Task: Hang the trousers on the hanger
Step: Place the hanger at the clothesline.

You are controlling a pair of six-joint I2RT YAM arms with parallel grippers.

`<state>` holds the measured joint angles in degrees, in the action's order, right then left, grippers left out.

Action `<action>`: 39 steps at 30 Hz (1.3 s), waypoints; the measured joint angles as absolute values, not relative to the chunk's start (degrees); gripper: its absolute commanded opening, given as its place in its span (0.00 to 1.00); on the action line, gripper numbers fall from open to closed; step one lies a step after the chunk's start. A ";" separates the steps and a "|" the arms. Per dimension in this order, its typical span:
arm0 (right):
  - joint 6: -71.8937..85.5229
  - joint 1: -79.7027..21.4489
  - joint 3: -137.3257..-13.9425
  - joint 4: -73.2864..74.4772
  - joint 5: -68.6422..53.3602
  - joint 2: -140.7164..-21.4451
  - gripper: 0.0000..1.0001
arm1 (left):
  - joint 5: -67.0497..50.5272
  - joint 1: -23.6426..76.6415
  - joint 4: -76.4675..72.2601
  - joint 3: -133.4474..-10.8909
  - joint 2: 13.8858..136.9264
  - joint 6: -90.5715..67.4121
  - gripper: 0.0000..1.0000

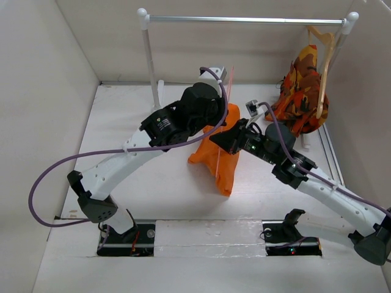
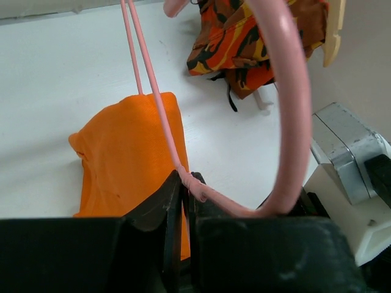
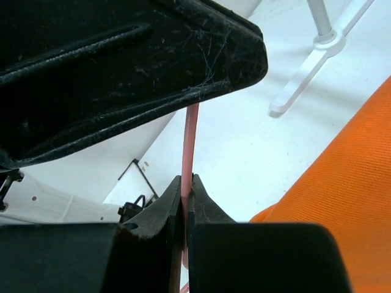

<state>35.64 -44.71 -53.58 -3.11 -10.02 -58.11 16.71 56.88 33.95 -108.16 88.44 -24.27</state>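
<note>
The pink wire hanger (image 2: pixel 160 104) is held off the table by both grippers. My left gripper (image 2: pixel 185 178) is shut on its twisted neck, just below the big hook (image 2: pixel 292 91). My right gripper (image 3: pixel 187 182) is shut on one thin straight wire of the hanger (image 3: pixel 190 140). The bright orange trousers (image 1: pixel 215 152) hang bunched in a tent shape at the table's middle, below the left gripper (image 1: pixel 218 76) and beside the right gripper (image 1: pixel 231 131). In the left wrist view one wire crosses the front of the trousers (image 2: pixel 131 152), while the other goes behind their top edge.
A white clothes rack (image 1: pixel 244 20) spans the back. From its right end hang a wooden hanger (image 1: pixel 322 67) and an orange-red-black patterned garment (image 1: pixel 300 91). The rack's feet stand to the left and right of the trousers. White walls close in the left, back and right.
</note>
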 measured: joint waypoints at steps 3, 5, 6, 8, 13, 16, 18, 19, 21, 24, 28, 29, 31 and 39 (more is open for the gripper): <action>35.62 -43.09 -54.89 -0.49 -9.91 -57.65 0.00 | 15.86 56.86 32.95 -109.27 88.73 -24.18 0.46; 35.09 -40.29 -55.88 1.93 -11.20 -57.82 0.00 | 15.99 56.40 31.70 -111.13 88.77 -24.21 0.62; 34.65 -38.70 -56.69 3.38 -12.08 -58.11 0.00 | 16.27 56.10 30.96 -112.25 88.77 -24.23 0.66; 33.76 -35.00 -58.78 5.48 -13.56 -59.33 0.00 | 17.06 55.72 29.71 -114.41 88.64 -23.97 0.73; 32.12 -26.55 -65.67 7.55 -18.00 -63.88 0.00 | 18.61 55.53 28.18 -115.98 85.54 -22.92 0.79; 31.48 -22.26 -69.63 7.07 -20.38 -66.67 0.00 | 19.46 55.53 26.92 -113.80 81.25 -22.85 0.79; 31.53 -19.66 -71.68 6.09 -21.80 -68.29 0.00 | 20.03 55.51 25.89 -110.67 77.32 -23.03 0.79; 31.66 -18.11 -72.84 5.74 -22.63 -69.25 0.00 | 20.25 55.51 25.67 -109.01 75.35 -23.24 0.79; 32.12 -15.81 -75.31 5.54 -23.90 -71.24 0.00 | 20.47 55.48 24.84 -104.84 71.55 -24.08 0.79; 33.82 -12.51 -79.35 4.64 -25.80 -75.24 0.00 | 20.38 55.46 24.16 -97.93 67.22 -25.78 0.78; 35.53 -9.76 -82.96 1.96 -27.20 -80.49 0.00 | 19.44 55.48 23.70 -89.03 64.69 -28.82 0.78; 36.10 -9.28 -83.99 1.08 -27.66 -82.15 0.00 | 19.09 55.48 24.08 -87.33 64.62 -29.34 0.78; 37.10 -8.51 -85.38 -0.25 -28.03 -84.68 0.00 | 18.48 55.48 24.51 -84.68 64.64 -30.39 0.78; 41.12 -6.70 -90.50 -2.81 -29.17 -93.43 0.00 | 17.56 55.48 25.32 -80.16 63.48 -33.39 0.77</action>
<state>41.12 -6.70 -90.50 -2.81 -29.17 -93.43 17.56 55.48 25.32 -80.16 63.48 -33.39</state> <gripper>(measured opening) 0.057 0.778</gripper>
